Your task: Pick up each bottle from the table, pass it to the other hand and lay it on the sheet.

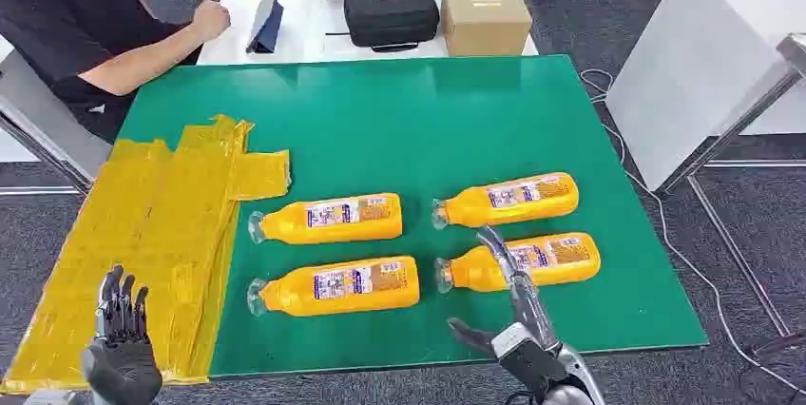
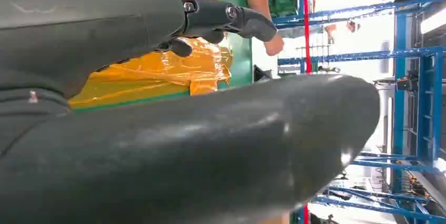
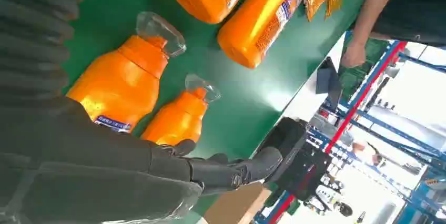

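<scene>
Four orange bottles with clear caps lie on the green table (image 1: 437, 120), caps pointing left: far left (image 1: 328, 218), near left (image 1: 337, 286), far right (image 1: 508, 200) and near right (image 1: 561, 260). The crumpled yellow sheet (image 1: 162, 224) covers the table's left side. My right hand (image 1: 508, 315) hovers open at the front edge, its fingers stretched over the near right bottle's neck. In the right wrist view the fingers (image 3: 226, 169) hold nothing, with that bottle (image 3: 121, 79) just beyond them. My left hand (image 1: 119, 329) is open and holds nothing above the sheet's near corner; the sheet (image 2: 158, 69) lies beyond its fingers (image 2: 226, 16).
A person in black (image 1: 86, 34) sits at the far left with an arm on a white table (image 1: 304, 15). That table holds a tablet (image 1: 266, 13), a black case (image 1: 390, 10) and a cardboard box (image 1: 485, 17). Another white table (image 1: 703, 63) stands at the right.
</scene>
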### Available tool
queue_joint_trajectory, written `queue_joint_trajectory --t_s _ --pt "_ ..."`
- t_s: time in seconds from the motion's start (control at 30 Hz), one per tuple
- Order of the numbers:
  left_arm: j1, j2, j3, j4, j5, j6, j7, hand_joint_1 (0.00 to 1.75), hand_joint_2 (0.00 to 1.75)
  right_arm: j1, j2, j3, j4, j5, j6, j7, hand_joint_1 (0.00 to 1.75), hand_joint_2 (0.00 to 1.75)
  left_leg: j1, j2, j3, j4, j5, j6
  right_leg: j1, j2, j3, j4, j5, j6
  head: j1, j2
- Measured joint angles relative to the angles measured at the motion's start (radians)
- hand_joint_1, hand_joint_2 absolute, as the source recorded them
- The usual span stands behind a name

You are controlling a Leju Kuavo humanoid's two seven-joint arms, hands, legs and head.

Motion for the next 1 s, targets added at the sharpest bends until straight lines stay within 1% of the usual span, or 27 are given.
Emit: queue_joint_trajectory --t_s 0.13,0.23,0.37,0.4,0.47,0.5,0.57,0.6,0.67,0.73,0.83,1.0 --pt "0.001 -0.008 0.011 -0.002 -0.004 -0.014 0.006 0.00 0.00 0.011 -0.025 0.000 -0.014 0.009 0.070 0.051 0.00 1.75 0.001 0.000 0.000 0.000 0.000 0.000 0.000 0.000 0.000 0.000 0.000 0.000 0.000 0.000" --pt "0.009 -0.025 0.042 -0.011 -0.006 -0.037 0.008 0.00 0.00 0.047 -0.059 -0.022 -0.050 0.117 0.048 0.086 0.00 1.75 0.000 0.000 0.000 0.000 0.000 0.000 0.000 0.000 0.000 0.000 0.000 0.000 0.000 0.000" --pt "0.009 -0.035 0.078 -0.013 -0.006 -0.071 0.008 0.00 0.00 0.087 -0.115 -0.053 -0.089 0.164 0.062 0.121 0.00 1.75 -0.001 0.000 -0.001 0.000 0.000 0.000 -0.001 0.000 -0.002 0.000 0.000 0.000 0.000 0.000" --pt "0.007 -0.037 0.091 -0.013 -0.004 -0.080 0.008 0.00 0.00 0.111 -0.138 -0.059 -0.115 0.196 0.058 0.139 0.00 1.75 -0.001 -0.001 0.000 0.000 -0.001 0.002 -0.002 -0.001 -0.007 0.000 -0.001 0.000 0.000 0.000" --pt "0.005 -0.040 0.112 -0.013 0.000 -0.093 0.008 0.00 0.00 0.154 -0.172 -0.067 -0.158 0.294 0.035 0.184 0.00 1.75 -0.002 -0.002 0.001 0.000 -0.002 0.003 -0.003 -0.002 -0.007 -0.001 -0.001 0.000 0.000 0.000" --pt "0.003 -0.040 0.122 -0.010 0.002 -0.101 0.008 0.00 0.00 0.166 -0.185 -0.073 -0.175 0.389 0.007 0.241 0.00 1.75 -0.002 -0.002 0.000 0.000 -0.002 0.003 -0.003 -0.002 -0.001 0.000 -0.001 0.001 0.000 0.000" --pt "-0.013 -0.039 0.128 0.002 0.002 -0.110 0.010 0.00 0.00 0.166 -0.198 -0.083 -0.185 0.579 -0.023 0.358 0.00 1.75 -0.001 0.000 -0.001 0.000 -0.002 0.003 -0.002 0.000 0.000 0.000 0.000 0.001 0.000 0.000" --pt "-0.023 -0.039 0.128 0.010 0.002 -0.109 0.011 0.00 0.00 0.155 -0.208 -0.087 -0.182 0.640 -0.020 0.392 0.00 1.75 -0.001 0.000 0.000 0.000 -0.002 0.003 -0.002 0.000 0.001 0.000 0.000 0.001 0.000 0.000" --pt "-0.037 -0.039 0.130 0.020 0.002 -0.106 0.014 0.00 0.00 0.112 -0.224 -0.094 -0.151 0.715 0.002 0.425 0.00 1.75 -0.001 0.002 0.002 0.000 -0.001 0.003 -0.002 0.001 0.002 0.000 0.001 0.001 0.000 0.000" --pt "-0.047 -0.040 0.130 0.025 0.002 -0.103 0.014 0.00 0.00 0.058 -0.238 -0.100 -0.092 0.757 0.021 0.437 0.00 1.75 -0.001 0.003 0.003 0.000 -0.001 0.004 -0.002 0.002 0.002 0.000 0.001 0.002 0.000 0.000" --pt "-0.060 -0.040 0.130 0.037 0.002 -0.098 0.014 0.00 0.00 -0.036 -0.284 -0.105 0.026 0.758 0.051 0.431 0.00 1.75 -0.002 0.002 0.003 0.000 0.001 0.006 -0.003 0.001 0.002 0.000 0.002 0.003 0.000 0.000" --pt "-0.107 -0.031 0.130 0.084 0.021 -0.081 0.012 0.00 0.00 -0.204 -0.346 -0.107 0.211 0.765 0.047 0.417 0.00 1.75 -0.003 0.002 0.002 0.000 0.001 0.006 -0.003 0.001 0.003 0.000 0.003 0.005 0.000 0.000"
